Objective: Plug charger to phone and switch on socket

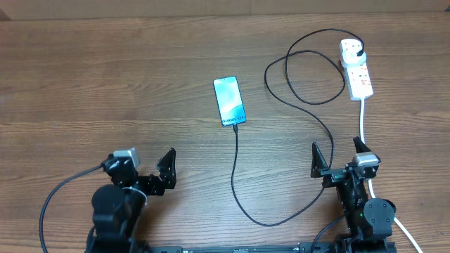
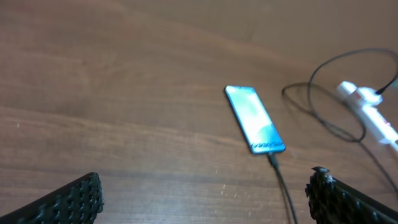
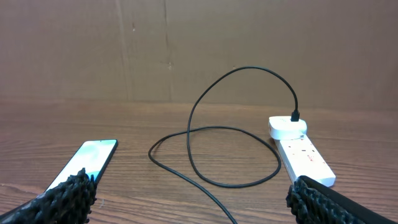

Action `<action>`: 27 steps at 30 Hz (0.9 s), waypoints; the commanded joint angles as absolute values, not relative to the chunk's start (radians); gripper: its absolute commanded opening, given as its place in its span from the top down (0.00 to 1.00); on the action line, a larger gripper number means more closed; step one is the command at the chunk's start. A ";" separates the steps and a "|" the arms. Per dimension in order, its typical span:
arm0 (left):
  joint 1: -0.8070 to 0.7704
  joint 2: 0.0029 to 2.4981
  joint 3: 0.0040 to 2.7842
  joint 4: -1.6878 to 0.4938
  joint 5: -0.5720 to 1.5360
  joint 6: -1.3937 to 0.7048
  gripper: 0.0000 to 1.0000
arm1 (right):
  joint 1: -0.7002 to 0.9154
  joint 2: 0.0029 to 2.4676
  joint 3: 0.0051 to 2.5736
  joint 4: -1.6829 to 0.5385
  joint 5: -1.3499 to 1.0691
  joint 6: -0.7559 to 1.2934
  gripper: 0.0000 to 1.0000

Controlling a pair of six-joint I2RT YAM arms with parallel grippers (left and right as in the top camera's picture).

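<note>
The phone (image 1: pixel 229 100) lies flat mid-table with its screen lit blue-teal. The thin black charger cable (image 1: pixel 242 190) meets the phone's near short edge, runs toward me, curves right and loops up to a plug in the white socket strip (image 1: pixel 358 70) at the far right. My left gripper (image 1: pixel 144 167) is open and empty, near the front left. My right gripper (image 1: pixel 338 150) is open and empty, near the front right. The left wrist view shows the phone (image 2: pixel 255 119), the cable (image 2: pixel 283 186) and the socket (image 2: pixel 370 115) beyond my left gripper (image 2: pixel 202 199). The right wrist view shows the phone (image 3: pixel 87 158), the cable (image 3: pixel 236 130) and the socket (image 3: pixel 305 152) beyond my right gripper (image 3: pixel 193 199).
The socket's thick white cord (image 1: pixel 363 123) runs down the right side, past my right arm, to the front edge. A brown wall (image 3: pixel 186 43) stands behind the table.
</note>
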State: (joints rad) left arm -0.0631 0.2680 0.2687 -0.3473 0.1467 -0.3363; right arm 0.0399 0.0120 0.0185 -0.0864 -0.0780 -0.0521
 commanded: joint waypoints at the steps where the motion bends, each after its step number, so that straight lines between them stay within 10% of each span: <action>1: -0.047 0.170 0.243 -0.339 0.177 -0.317 0.01 | 0.045 0.003 0.009 -0.081 -0.072 -0.054 0.00; 27: 0.007 0.003 0.005 -0.028 0.138 -0.321 0.00 | 0.045 0.003 0.009 -0.081 -0.072 -0.054 0.00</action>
